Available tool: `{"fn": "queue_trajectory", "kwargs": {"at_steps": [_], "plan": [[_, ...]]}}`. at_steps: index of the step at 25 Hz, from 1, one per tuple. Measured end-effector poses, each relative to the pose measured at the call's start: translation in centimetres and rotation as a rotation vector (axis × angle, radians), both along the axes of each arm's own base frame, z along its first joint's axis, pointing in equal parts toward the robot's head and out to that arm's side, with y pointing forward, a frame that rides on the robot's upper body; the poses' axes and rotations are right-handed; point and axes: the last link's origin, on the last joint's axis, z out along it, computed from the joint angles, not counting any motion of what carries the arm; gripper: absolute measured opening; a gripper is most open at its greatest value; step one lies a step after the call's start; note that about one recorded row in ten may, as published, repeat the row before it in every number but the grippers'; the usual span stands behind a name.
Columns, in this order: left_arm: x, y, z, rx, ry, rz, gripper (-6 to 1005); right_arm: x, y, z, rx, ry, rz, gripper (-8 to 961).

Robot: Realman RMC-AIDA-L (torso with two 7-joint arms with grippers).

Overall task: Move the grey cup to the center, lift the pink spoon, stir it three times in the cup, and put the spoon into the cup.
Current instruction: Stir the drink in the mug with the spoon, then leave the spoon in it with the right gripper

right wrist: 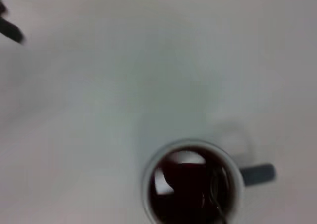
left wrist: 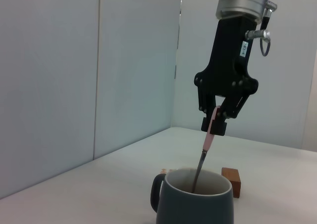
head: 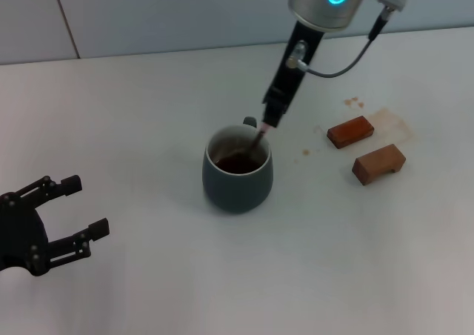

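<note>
The right gripper (left wrist: pixel 216 125) hangs above the grey cup (head: pixel 238 170), its jaws clamped on the pale handle of the pink spoon (left wrist: pixel 205 154), whose metal end dips into the brown liquid. The cup stands mid-desk (head: pixel 148 113), with 2 wooden blocks (head: pixel 366 148) close together on its right. Likely risks: the slanted spoon could scrape the rim and nudge or tip the cup, or slosh liquid out and add to the brown stains near the blocks. The left gripper (head: pixel 74 216) rests idle near the desk's left edge, jaws apart. A small white label on the right gripper cannot be read.
</note>
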Motion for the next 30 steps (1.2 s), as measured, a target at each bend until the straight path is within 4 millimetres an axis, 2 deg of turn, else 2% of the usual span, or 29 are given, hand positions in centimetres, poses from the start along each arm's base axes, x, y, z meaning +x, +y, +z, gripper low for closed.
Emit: {"fn": "queue_trajectory", "kwargs": {"at_steps": [7,11,16,19,30], "plan": [[0.0,0.1,0.1,0.007,-0.003,0.002,842,-0.6,-1.3,-0.6,-0.100,-0.012,0.018,121],[0.0,0.1,0.1,0.007,-0.004,0.001,842,-1.1,-1.1,-0.7,-0.093,0.026,0.034,122],[0.0,0.0,0.1,0.009,-0.005,0.004,842,-0.5,-0.2,-0.2,-0.031,0.007,0.036,122],[0.0,0.0,0.1,0.009,-0.006,0.005,842,-0.1,-0.6,-0.2,-0.052,-0.034,0.023,123],[-0.2,-0.1,0.3,0.008,-0.005,0.006,842,-0.5,-1.0,-1.1,-0.056,-0.022,0.037,124]]}}
